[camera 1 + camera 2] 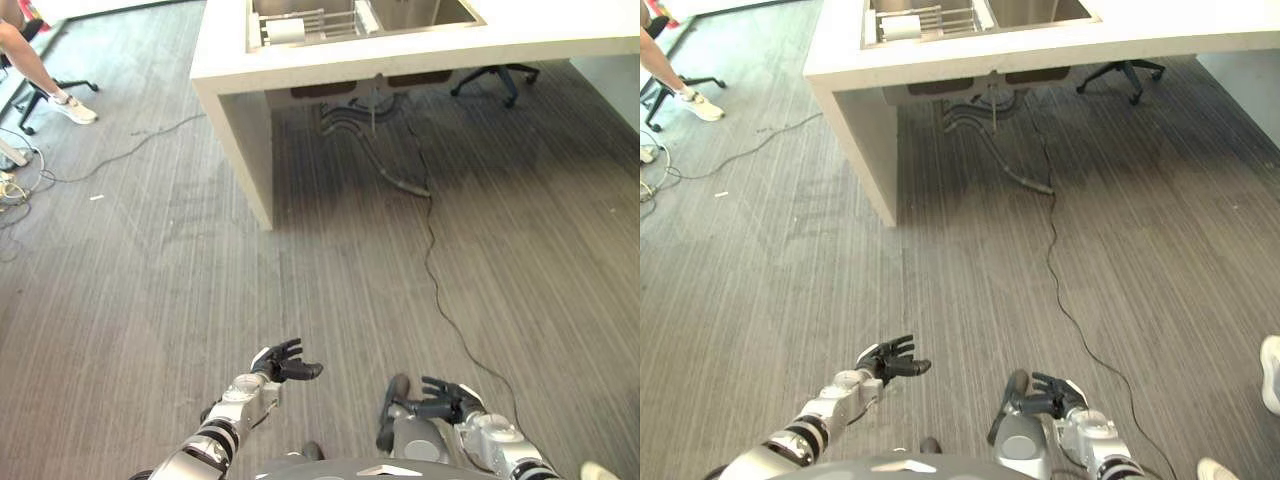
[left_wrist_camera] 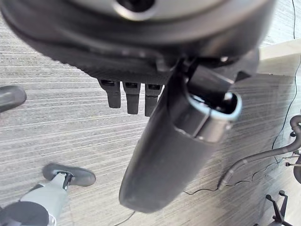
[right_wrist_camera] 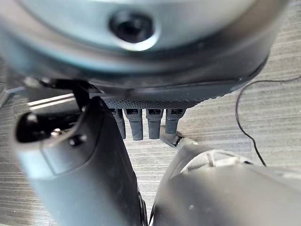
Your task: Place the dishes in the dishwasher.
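At the far end of the floor stands a white counter [image 1: 420, 50] with a steel sink [image 1: 420, 12] set in it. A wire rack [image 1: 305, 22] in the sink's left basin holds a white item [image 1: 288, 30]; I cannot tell what kind of dish it is. My left hand [image 1: 285, 362] hangs low over the grey floor, open, fingers relaxed and holding nothing. My right hand [image 1: 440, 400] is beside it to the right, also open with nothing in it. In the wrist views, the left fingers [image 2: 131, 96] and the right fingers [image 3: 146, 122] stand straight over bare floor.
The counter's side panel [image 1: 245, 140] reaches the floor ahead on the left. Grey hoses [image 1: 385, 165] trail out from under the sink. An office chair [image 1: 495, 75] sits behind the counter. A person's leg and white shoe [image 1: 70, 108] show far left; another white shoe [image 1: 1270, 375] shows at right.
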`<state>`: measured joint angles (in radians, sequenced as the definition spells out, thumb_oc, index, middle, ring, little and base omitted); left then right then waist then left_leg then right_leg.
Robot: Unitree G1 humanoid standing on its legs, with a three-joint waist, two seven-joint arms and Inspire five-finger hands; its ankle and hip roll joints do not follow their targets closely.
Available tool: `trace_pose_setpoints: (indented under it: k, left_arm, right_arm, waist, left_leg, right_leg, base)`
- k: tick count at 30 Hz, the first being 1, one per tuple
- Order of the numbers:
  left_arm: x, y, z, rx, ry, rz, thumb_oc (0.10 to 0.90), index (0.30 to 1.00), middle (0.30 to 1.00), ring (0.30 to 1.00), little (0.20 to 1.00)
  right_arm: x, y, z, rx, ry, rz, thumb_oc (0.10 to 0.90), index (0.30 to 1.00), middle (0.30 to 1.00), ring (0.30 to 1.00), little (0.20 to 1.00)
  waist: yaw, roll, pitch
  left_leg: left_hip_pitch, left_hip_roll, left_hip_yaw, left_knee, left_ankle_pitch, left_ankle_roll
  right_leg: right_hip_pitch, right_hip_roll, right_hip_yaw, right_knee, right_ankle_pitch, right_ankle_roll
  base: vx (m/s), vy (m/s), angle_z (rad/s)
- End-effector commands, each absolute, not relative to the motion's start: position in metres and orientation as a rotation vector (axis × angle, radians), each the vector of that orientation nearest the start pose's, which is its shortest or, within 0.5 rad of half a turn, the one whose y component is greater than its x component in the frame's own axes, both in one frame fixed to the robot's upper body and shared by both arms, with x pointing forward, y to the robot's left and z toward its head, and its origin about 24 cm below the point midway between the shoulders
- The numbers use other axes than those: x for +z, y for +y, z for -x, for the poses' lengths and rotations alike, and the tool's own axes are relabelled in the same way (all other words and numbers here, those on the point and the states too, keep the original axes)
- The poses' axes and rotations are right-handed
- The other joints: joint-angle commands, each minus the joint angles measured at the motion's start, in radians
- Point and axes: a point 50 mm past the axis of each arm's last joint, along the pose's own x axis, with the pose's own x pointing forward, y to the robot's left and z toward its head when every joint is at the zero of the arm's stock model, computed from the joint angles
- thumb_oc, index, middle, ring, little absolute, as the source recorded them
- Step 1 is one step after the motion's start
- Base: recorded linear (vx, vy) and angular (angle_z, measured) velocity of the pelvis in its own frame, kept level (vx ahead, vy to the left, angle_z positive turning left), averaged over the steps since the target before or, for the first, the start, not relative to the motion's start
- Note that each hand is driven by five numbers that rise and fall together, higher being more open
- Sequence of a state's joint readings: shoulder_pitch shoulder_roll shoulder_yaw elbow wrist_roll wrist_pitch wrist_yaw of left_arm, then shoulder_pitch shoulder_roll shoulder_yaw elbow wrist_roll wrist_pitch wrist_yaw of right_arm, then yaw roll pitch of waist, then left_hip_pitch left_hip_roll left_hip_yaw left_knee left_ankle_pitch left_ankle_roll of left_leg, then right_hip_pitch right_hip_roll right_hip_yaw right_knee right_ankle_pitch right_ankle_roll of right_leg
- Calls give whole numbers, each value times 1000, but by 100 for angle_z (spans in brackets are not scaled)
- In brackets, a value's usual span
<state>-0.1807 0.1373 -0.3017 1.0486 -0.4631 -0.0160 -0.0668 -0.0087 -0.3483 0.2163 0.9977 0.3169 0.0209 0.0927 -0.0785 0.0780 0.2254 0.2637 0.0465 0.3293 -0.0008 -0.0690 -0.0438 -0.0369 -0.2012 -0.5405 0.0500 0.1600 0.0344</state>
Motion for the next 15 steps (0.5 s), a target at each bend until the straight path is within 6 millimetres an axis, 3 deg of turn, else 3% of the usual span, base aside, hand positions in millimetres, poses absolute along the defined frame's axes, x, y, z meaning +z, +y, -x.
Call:
trace_pose_setpoints:
  k: [1,2,3,4,6,8,10,11,12,13,14,15]
  left_arm:
    - [-106,148,-225,-98,718,174,800,900,900,900,900]
    - [-106,146,-226,-90,717,195,800,900,900,900,900]
    - [-105,144,-226,-73,704,233,800,900,900,900,900]
    - [-105,144,-226,-73,704,233,800,900,900,900,900]
    - [-95,146,-236,-58,651,258,800,900,900,900,900]
    - [-81,147,-250,-54,581,272,800,900,900,900,900]
    - [-68,142,-259,-70,518,310,800,900,900,900,900]
    - [-59,142,-263,-74,465,331,800,900,900,900,900]
    - [-52,143,-264,-87,427,335,800,900,900,900,900]
    - [-42,147,-264,-101,378,339,800,900,900,900,900]
    - [-38,152,-263,-93,356,324,800,900,900,900,900]
    - [-38,153,-263,-93,357,324,800,900,900,900,900]
  right_arm:
    - [-126,-257,-150,-69,942,77,800,900,900,900,900]
    - [-125,-260,-151,-68,940,90,800,900,900,900,900]
    - [-126,-260,-149,-55,948,105,800,900,900,900,900]
    - [-126,-260,-149,-54,948,105,800,900,900,900,900]
    - [-123,-262,-150,-55,933,116,800,900,900,900,900]
    - [-122,-268,-147,-84,934,120,800,900,900,900,900]
    - [-122,-272,-144,-93,948,132,800,900,900,900,900]
    - [-122,-273,-143,-96,948,134,800,900,900,900,900]
    - [-121,-274,-143,-91,939,135,800,900,900,900,900]
    - [-119,-276,-145,-95,923,138,800,900,900,900,900]
    - [-119,-275,-145,-89,924,143,800,900,900,900,900]
    - [-119,-275,-145,-89,924,143,800,900,900,900,900]
  waist:
    - [-12,-30,-40]
    - [-11,-17,-38]
    - [-3,-18,-35]
    - [-4,-18,-35]
    - [5,-47,-24]
    - [23,-82,-1]
    - [47,-84,5]
    - [61,-82,1]
    - [74,-73,1]
    - [97,-47,-7]
    - [115,-33,-7]
    - [115,-34,-5]
  left_leg:
    - [32,-80,-10,129,-174,21]
    - [14,-62,-20,212,-128,-16]
    - [-47,-23,-35,386,-33,-85]
    - [-49,-20,-37,391,-34,-88]
    - [-136,9,-47,567,135,-154]
    - [-220,56,9,700,175,-179]
    - [-324,14,-8,662,122,-141]
    - [-367,-12,-7,595,121,-125]
    - [-387,-9,-12,530,112,-110]
    - [-398,26,9,259,124,-79]
    - [-398,41,-4,112,173,-77]
    - [-391,39,-3,104,178,-77]
  right_leg:
    - [-109,-50,94,38,-76,162]
    - [-96,-31,94,60,-106,141]
    - [-52,-5,94,70,-161,99]
    - [-52,-3,92,70,-163,97]
    - [-9,-2,77,69,-201,49]
    - [50,2,71,62,-244,17]
    - [96,20,83,41,-259,10]
    - [121,38,77,18,-263,15]
    - [144,54,89,-2,-267,23]
    - [186,82,96,-33,-283,47]
    - [204,98,104,-36,-297,52]
    - [207,97,104,-36,-298,52]
  base:
    - [376,-387,32]
    - [439,-519,44]
    - [356,-450,27]
    - [264,-430,26]
    - [194,-377,5]
    - [279,-402,-9]
    - [329,-273,-21]
    - [358,-196,-3]
    - [555,-186,12]
    - [577,-114,-5]
    - [467,-60,-13]
    - [438,-99,-54]
